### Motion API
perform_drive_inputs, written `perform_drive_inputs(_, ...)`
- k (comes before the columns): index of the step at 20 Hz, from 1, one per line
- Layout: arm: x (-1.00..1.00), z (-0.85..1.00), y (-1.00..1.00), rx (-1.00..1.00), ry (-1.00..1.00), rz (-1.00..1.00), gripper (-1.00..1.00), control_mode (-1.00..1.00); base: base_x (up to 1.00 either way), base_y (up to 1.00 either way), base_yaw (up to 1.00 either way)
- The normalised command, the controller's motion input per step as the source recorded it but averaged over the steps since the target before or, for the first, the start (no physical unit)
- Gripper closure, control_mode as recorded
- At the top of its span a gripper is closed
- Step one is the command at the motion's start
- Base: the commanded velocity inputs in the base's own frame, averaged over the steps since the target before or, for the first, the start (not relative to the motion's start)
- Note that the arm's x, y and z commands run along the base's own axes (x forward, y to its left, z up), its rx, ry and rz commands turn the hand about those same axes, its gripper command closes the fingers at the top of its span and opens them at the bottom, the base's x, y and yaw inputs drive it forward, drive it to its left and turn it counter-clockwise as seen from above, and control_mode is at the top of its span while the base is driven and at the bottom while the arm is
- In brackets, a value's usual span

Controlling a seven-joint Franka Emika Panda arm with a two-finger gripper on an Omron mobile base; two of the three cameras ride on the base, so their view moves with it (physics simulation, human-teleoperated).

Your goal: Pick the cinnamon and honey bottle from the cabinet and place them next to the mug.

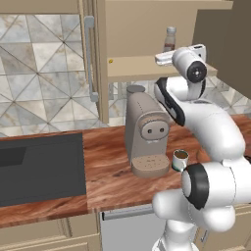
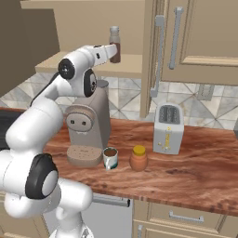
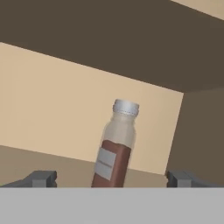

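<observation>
The cinnamon (image 3: 114, 148), a slim clear shaker with brown contents and a grey cap, stands upright on the shelf of the open tan cabinet (image 2: 132, 65). My gripper (image 3: 111, 179) is open, and the bottle stands just ahead, between its spread fingertips (image 3: 41, 178). In the right base view the gripper (image 2: 111, 52) reaches level with the lower half of the cinnamon (image 2: 115, 42). Down on the counter the honey bottle (image 2: 138, 158), squat and orange with a yellow lid, stands just right of the white mug (image 2: 110, 158). The left base view also shows the cinnamon (image 1: 169, 38) and the mug (image 1: 180, 160).
A beige coffee machine (image 2: 87, 130) stands directly under the shelf, left of the mug. A white toaster (image 2: 167, 128) sits at the back right. The cabinet door (image 1: 89, 59) with its long grey handle hangs open. A dark cooktop (image 1: 39, 169) lies on the wooden counter (image 2: 195, 172).
</observation>
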Motion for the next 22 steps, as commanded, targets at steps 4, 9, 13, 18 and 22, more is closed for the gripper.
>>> perform_drive_inputs(4, 0.42, 0.0, 0.0, 0.05, 0.06, 0.01, -1.0, -1.0, 0.0, 0.0, 0.0)
perform_drive_inputs(9, 0.3, 0.0, -0.04, 0.1, 0.04, 0.03, -1.0, -1.0, 0.0, 0.0, 0.0)
perform_drive_inputs(13, 0.21, 0.0, -0.14, 0.15, 0.02, 0.07, -1.0, -1.0, 0.0, 0.0, 0.0)
perform_drive_inputs(18, 0.07, 0.0, -0.02, 0.0, 0.0, 0.0, -1.0, -1.0, 0.0, 0.0, 0.0)
perform_drive_inputs(22, 0.31, 0.0, -0.33, 0.04, 0.0, 0.0, -1.0, -1.0, 0.0, 0.0, 0.0)
